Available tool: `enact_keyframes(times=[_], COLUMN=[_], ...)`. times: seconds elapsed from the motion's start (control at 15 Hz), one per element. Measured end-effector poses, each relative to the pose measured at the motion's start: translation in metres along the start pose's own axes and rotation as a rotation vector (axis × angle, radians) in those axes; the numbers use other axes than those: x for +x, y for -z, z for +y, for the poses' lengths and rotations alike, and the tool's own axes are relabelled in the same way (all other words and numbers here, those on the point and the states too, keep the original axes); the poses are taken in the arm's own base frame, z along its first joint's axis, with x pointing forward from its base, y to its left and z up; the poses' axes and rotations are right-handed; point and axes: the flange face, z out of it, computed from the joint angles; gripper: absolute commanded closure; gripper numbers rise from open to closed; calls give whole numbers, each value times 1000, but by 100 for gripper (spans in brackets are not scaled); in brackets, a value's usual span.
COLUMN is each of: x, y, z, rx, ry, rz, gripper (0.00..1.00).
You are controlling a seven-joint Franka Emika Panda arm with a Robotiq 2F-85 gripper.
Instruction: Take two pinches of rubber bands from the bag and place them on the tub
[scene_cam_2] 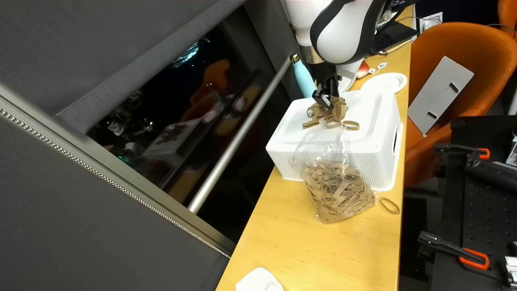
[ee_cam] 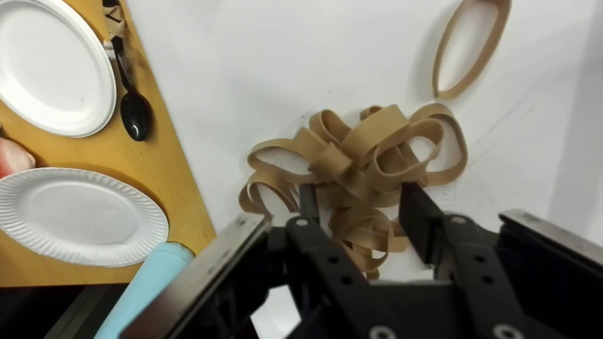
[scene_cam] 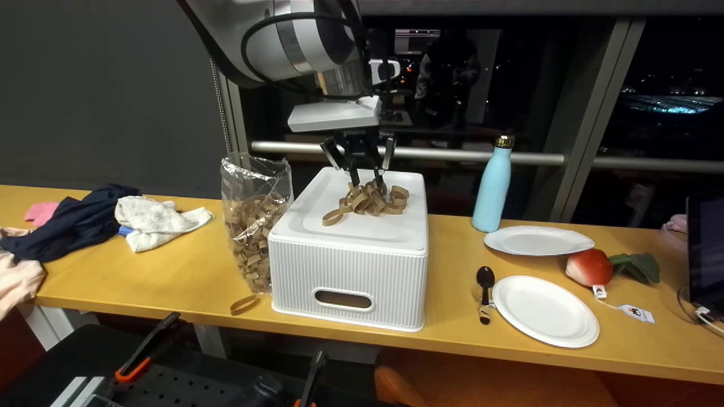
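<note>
The white ribbed tub [scene_cam: 348, 265] stands upside down or lidded on the table, its flat top up. A pile of tan rubber bands [scene_cam: 367, 202] lies on that top; the pile also shows in the wrist view [ee_cam: 372, 146]. One band [ee_cam: 466, 52] lies a little apart from the pile. The clear plastic bag [scene_cam: 257, 174], partly full of bands, stands against the tub's side; it also shows in an exterior view [scene_cam_2: 323, 141]. My gripper [ee_cam: 358, 190] points down over the pile, fingers apart, with bands visible between and below the fingertips. Whether the fingertips touch bands is unclear.
A single band [scene_cam: 243, 305] lies on the table beside the bag. A blue bottle [scene_cam: 492, 186], two white plates [scene_cam: 546, 311], a black spoon [scene_cam: 485, 294] and a red plush vegetable [scene_cam: 590, 267] stand on one side. Cloths [scene_cam: 158, 220] lie beyond the bag.
</note>
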Motion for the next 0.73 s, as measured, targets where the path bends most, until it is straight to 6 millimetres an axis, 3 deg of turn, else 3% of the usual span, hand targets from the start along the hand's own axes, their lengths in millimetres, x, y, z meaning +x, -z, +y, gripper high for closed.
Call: enact_keyframes(times=[0.2,0.73], x=[-1,-6], y=[1,27], z=[0,8], rx=[5,3], ry=[-7,-20], rz=[0,34], gripper=[1,0])
